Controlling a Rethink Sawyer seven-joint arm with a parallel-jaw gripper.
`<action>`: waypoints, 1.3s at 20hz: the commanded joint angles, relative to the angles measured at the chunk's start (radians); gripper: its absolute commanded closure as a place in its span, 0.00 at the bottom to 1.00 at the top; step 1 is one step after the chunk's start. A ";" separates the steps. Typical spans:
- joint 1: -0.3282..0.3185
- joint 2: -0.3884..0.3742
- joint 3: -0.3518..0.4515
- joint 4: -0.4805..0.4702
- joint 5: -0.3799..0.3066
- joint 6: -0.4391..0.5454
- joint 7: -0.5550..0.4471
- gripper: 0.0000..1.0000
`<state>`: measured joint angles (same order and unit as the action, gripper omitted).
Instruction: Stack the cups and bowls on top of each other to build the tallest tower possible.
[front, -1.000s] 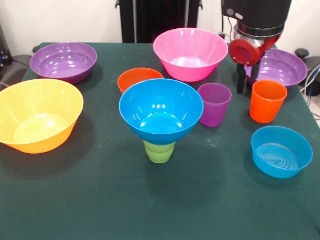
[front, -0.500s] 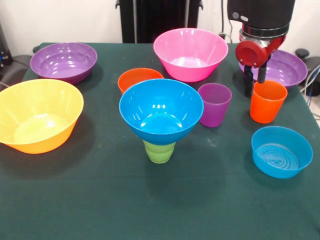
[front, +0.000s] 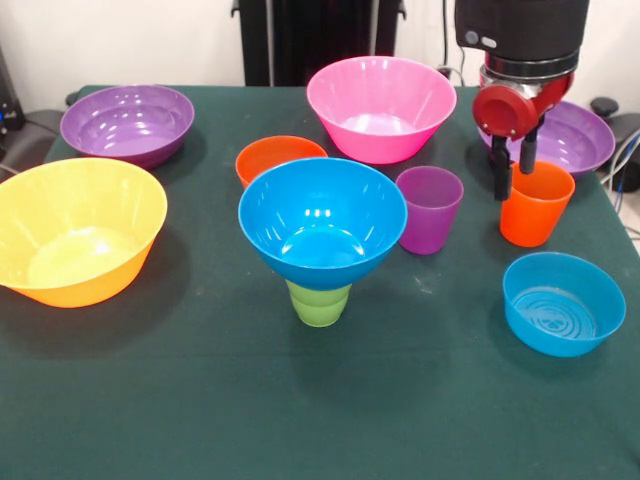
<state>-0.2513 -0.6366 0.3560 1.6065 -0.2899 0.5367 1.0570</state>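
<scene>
A medium blue bowl (front: 322, 222) sits upright on the upright green cup (front: 319, 303) at the table's middle, forming a low tower. The orange cup (front: 537, 208) stands upright at the right. My gripper (front: 514, 168) hangs over its left rim, open, with one finger (front: 500, 178) outside the wall and the other just over or inside the mouth. Between the tower and the orange cup stands the purple cup (front: 430, 210). Behind the blue bowl lies the small orange bowl (front: 280, 156).
The large yellow-orange bowl (front: 75, 230) is at the left. One purple bowl (front: 127, 122) is at the back left, another (front: 572, 138) behind the gripper. The pink bowl (front: 380, 107) is at the back centre, and a small shallow blue bowl (front: 563, 303) at the front right.
The gripper has moved rightward in the picture and come down, from beside the orange cup to astride its left rim. Cups and bowls have not moved.
</scene>
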 joint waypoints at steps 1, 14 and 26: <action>0.001 0.085 -0.019 0.031 -0.026 -0.048 0.153 0.00; 0.026 0.113 -0.057 -0.001 -0.024 0.008 0.139 0.00; -0.004 0.129 -0.022 0.036 -0.023 -0.090 0.138 0.00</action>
<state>-0.2452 -0.5612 0.3148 1.6084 -0.2899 0.5184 1.0570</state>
